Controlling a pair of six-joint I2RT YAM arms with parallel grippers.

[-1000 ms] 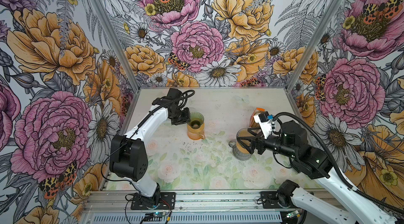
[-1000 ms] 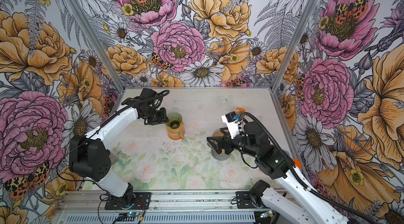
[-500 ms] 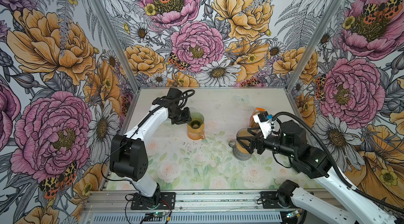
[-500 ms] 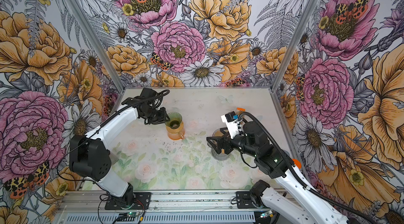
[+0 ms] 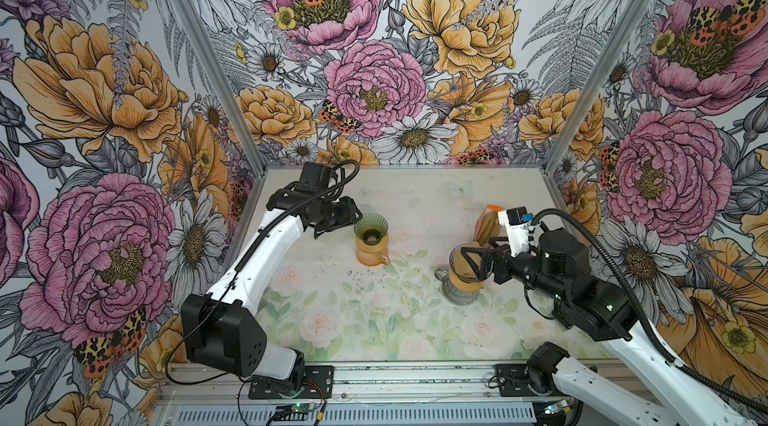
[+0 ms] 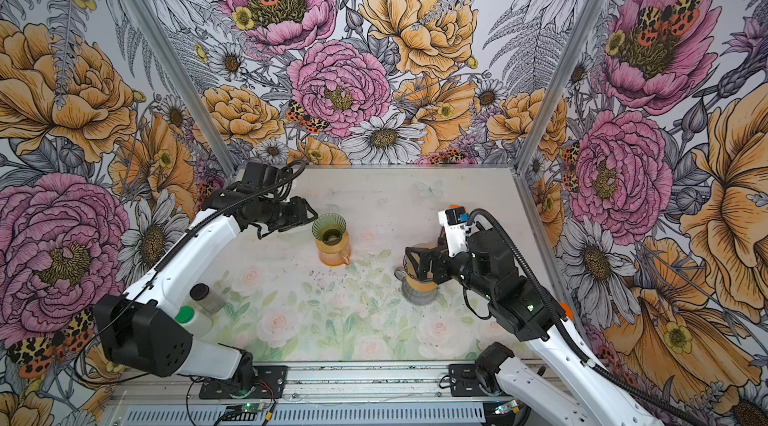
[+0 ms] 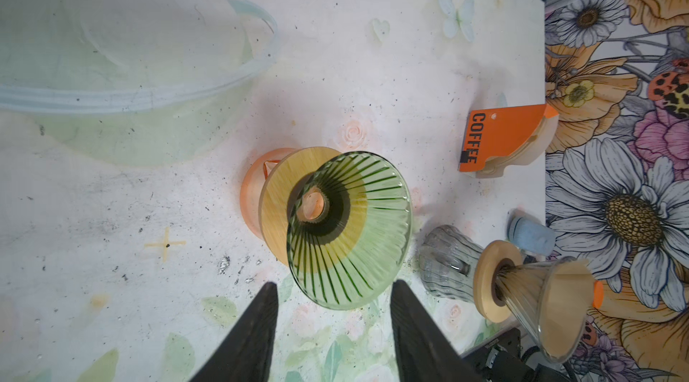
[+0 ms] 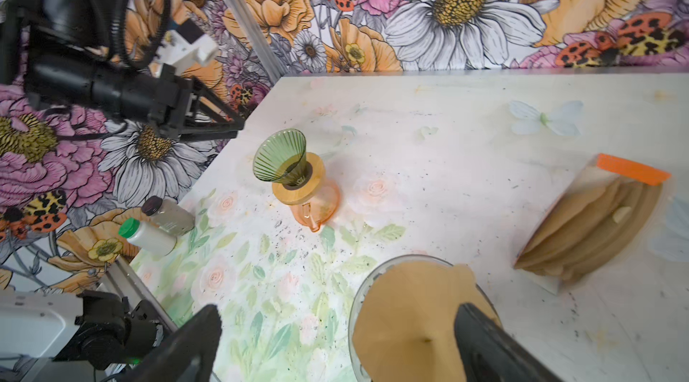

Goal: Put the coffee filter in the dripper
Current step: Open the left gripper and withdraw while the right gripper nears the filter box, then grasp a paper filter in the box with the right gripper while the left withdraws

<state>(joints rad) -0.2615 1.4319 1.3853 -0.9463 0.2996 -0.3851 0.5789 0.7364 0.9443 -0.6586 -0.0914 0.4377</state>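
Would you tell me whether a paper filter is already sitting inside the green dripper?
No, the green dripper is bare inside, with its ribs and centre hole showing.

Off-task bits I'm seeing on the table [image 5: 419,195]
I'm watching a white bottle with a green cap [image 8: 149,236] sitting just beside a grey jar with a dark cap [image 8: 168,214], near the table's left edge. A clear plastic tub [image 7: 112,102] is showing up blurred in the left wrist view. A pale blue object [image 7: 531,234] is lying at the table's edge by the wall. Dark specks [image 5: 365,274] are dotting the table's flower print, and flowered wallpaper [image 5: 374,91] is enclosing three sides.
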